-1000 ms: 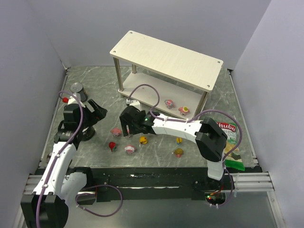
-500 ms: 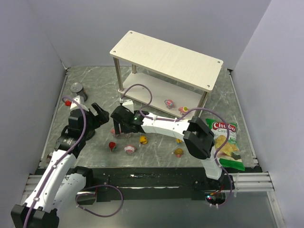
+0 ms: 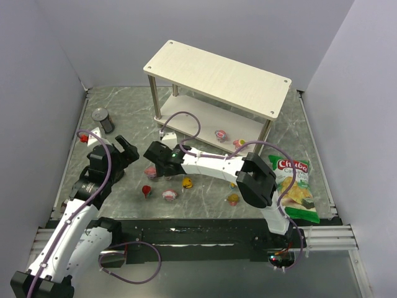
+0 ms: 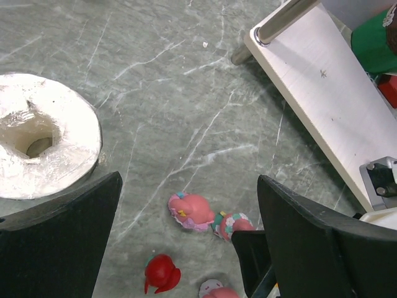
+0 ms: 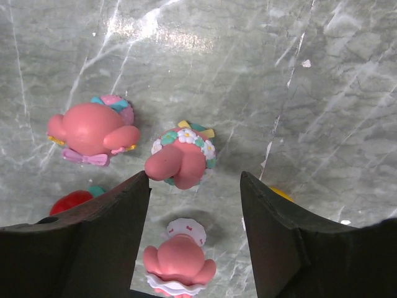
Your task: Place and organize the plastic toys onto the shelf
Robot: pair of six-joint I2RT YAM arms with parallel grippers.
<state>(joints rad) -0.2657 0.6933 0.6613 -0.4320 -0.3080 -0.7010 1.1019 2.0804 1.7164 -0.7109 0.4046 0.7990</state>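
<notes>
The shelf [image 3: 217, 77] stands at the back, with two pink-and-white toys [image 3: 220, 134] on its lower board [image 4: 322, 105]. Several toys lie on the table in front: a pink one with a bow [image 5: 93, 131], a flower-crowned pink one [image 5: 181, 158], a pink-and-white one [image 5: 180, 257], a red one [image 4: 161, 273], a yellow one [image 3: 187, 182] and two more to the right [image 3: 232, 198]. My right gripper [image 5: 193, 186] is open and empty, low over the flower-crowned and pink-and-white toys. My left gripper [image 4: 189, 186] is open and empty, just left of that cluster.
A metal can [image 3: 102, 118] stands at the far left, with a small red thing [image 3: 82, 138] near it. A white disc with a hole [image 4: 43, 143] lies left of my left gripper. A green chips bag [image 3: 294, 186] lies at the right edge.
My right gripper has stayed over the pink toys. My left arm has barely moved.
</notes>
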